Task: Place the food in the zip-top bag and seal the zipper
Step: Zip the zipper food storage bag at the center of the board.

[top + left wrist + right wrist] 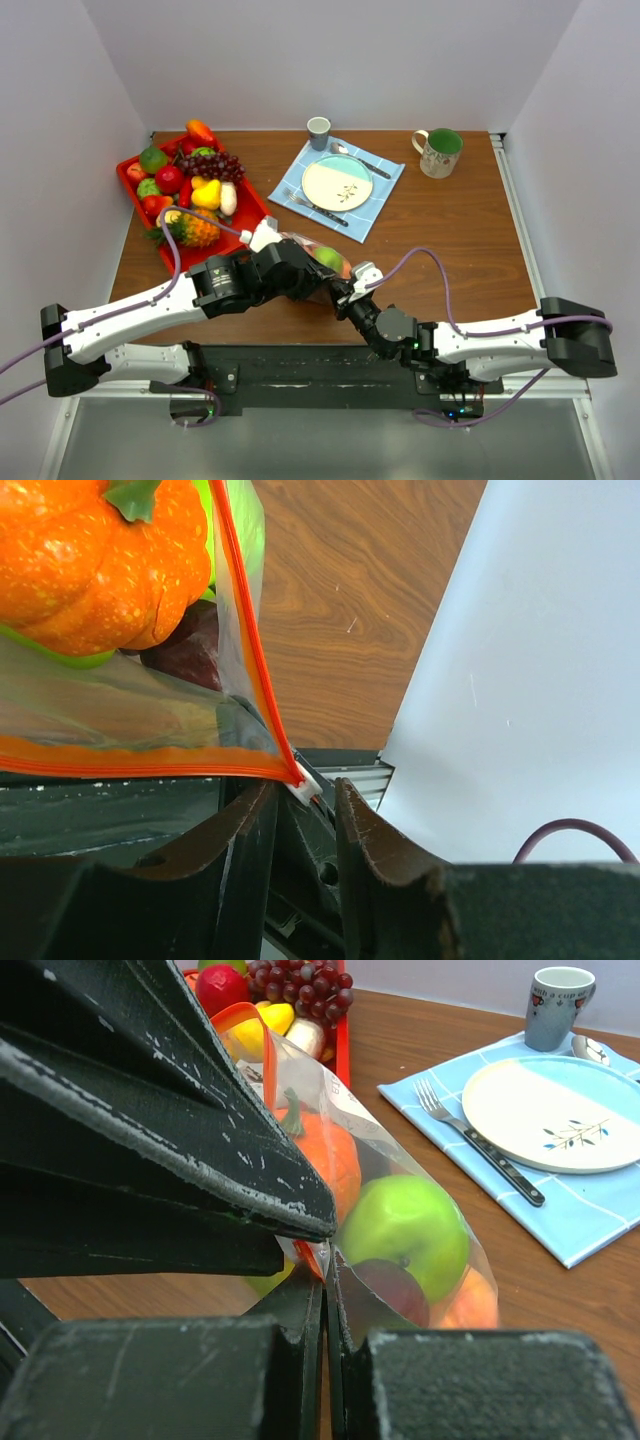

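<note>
Near the front edge of the table (450, 260), seen from above, the two arms meet at the bag (318, 252). It lies just to the right of the red tray (124, 172), where more food (200, 165) is heaped. The left gripper (320, 280) and the right gripper (344, 296) are both at the bag's near corner, but from this height I cannot read their jaws.

On the left wrist camera, the zipper (252, 650) runs down to the bag's corner. This corner sits just at the gap of the left gripper (303, 798), whose fingers (240, 845) stand a little apart and do not seem to press the strip. An orange pumpkin (90, 560) shows through the plastic.

On the right wrist camera, the right gripper (327, 1295) is pressed together on the bag's corner, beside a green apple (405, 1225) inside the bag. I judge that the sealing is the step in hand. To do it well, the right side should hold the corner as an anchor. The left should close firmly over the strip and slide along it to the far end, with the strip flat and the fruit away from the mouth.
</note>
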You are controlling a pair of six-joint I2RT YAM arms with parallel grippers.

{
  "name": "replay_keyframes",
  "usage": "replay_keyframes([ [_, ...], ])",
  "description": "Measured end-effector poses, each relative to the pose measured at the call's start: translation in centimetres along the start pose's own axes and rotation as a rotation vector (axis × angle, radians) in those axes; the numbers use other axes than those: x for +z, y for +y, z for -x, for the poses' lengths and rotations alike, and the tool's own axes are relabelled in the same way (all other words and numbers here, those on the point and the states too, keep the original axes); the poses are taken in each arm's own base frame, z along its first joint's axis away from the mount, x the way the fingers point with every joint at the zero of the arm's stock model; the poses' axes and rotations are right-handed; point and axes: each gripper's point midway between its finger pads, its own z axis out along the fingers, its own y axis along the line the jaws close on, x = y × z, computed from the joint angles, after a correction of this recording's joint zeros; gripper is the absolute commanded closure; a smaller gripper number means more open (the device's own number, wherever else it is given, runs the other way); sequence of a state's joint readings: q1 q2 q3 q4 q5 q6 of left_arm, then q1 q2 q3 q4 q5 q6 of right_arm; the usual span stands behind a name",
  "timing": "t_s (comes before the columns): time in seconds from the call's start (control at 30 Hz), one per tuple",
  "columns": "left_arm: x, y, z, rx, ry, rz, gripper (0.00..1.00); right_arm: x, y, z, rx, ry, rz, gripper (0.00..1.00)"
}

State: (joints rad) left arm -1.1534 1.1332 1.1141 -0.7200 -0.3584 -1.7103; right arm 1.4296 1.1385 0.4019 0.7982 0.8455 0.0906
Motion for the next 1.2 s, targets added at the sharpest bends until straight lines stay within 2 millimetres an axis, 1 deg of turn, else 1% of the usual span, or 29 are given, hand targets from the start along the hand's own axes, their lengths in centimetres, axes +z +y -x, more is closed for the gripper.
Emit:
replay_keyframes([
  [0.23, 0.1, 0.0, 0.3, -0.005, -0.018, -0.001, 0.66, 0.0, 0.0, -0.2, -0.002, 0.005, 0.000, 1.00],
  [0.4, 0.4, 0.5, 0.4, -0.010, -0.027, 0.013, 0.66, 0.1, 0.1, -0.6, -0.011, 0.013, 0.000, 1.00],
  [0.7, 1.0, 1.4, 0.4, -0.023, -0.033, 0.028, 0.76, 0.2, 0.2, -1.1, -0.026, 0.026, -0.001, 1.00],
  [0.73, 1.1, 1.4, 0.3, -0.024, -0.033, 0.027, 0.80, 0.2, 0.2, -1.2, -0.028, 0.028, -0.001, 1.00],
  [0.8, 1.1, 1.4, 0.4, -0.026, -0.034, 0.027, 0.81, 0.2, 0.2, -1.2, -0.031, 0.030, -0.001, 1.00],
  [0.97, 1.4, 1.7, 0.7, -0.042, -0.033, 0.021, 0.90, 0.2, 0.2, -1.4, -0.038, 0.036, -0.001, 1.00],
  [1.2, 1.4, 1.7, 1.3, -0.053, -0.041, 0.023, 0.96, 0.1, 0.1, -1.2, -0.035, 0.034, -0.002, 1.00],
])
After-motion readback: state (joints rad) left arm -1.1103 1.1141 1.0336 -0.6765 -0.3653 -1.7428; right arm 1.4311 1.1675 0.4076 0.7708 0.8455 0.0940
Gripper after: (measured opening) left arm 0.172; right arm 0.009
